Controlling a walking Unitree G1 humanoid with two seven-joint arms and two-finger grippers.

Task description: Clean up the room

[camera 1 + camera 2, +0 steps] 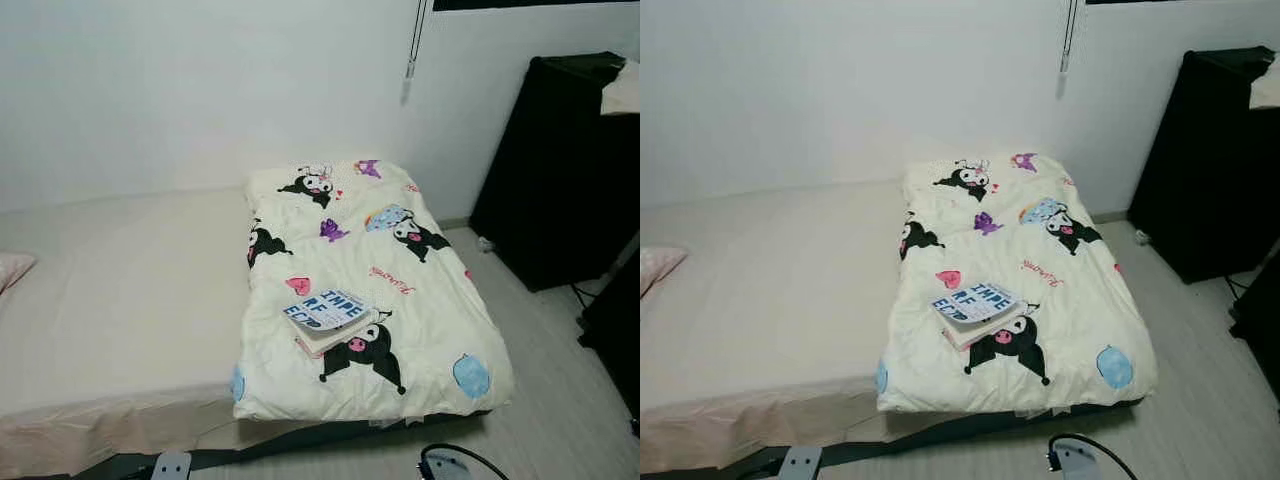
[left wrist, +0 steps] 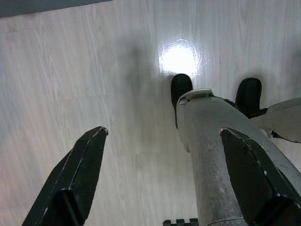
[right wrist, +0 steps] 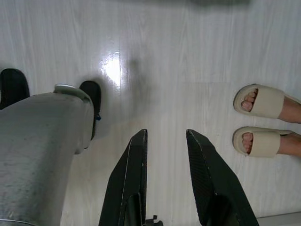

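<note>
A bed [image 1: 120, 290] with a bare cream sheet stands against the white wall. A folded cream blanket [image 1: 420, 310] printed with black cartoon figures covers its right part. On the blanket's near half lies a book [image 1: 328, 312] with a pale blue cover and large dark letters. Both arms hang low over the pale wood floor. My left gripper [image 2: 162, 134] is open wide, with nothing between its fingers. My right gripper [image 3: 165, 134] is open by a narrow gap and also holds nothing.
A tall black cabinet [image 1: 560, 170] stands to the right of the bed, with a strip of floor between them. A pink pillow [image 1: 12, 268] lies at the bed's left end. A blind cord [image 1: 410, 60] hangs on the wall. A person's feet in beige slippers [image 3: 263, 101] stand near my right side.
</note>
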